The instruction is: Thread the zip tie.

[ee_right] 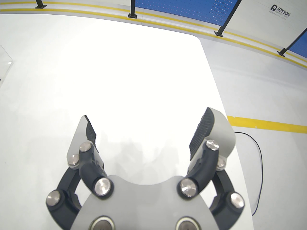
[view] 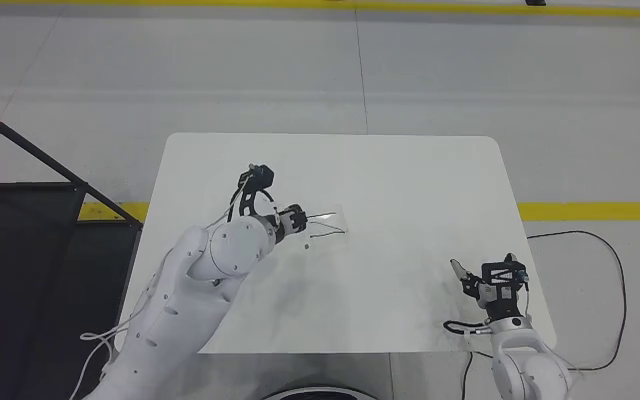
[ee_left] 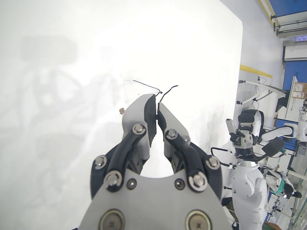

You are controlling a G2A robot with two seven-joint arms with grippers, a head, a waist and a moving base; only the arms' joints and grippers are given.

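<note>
Over the white rectangular table's [view: 420,180] left-centre, the left gripper [ee_left: 157,100] is clamped on the thin black plastic zip tie [ee_left: 170,88], both loose ends poking past its tips, likely to present them for threading, while the right gripper [ee_right: 148,120] sits spread wide, empty, by the table's right front corner.

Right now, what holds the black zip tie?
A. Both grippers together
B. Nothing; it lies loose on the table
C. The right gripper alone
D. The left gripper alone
D: the left gripper has its fingers pinched shut on the zip tie, while the right gripper is open with nothing between its fingers.
</note>
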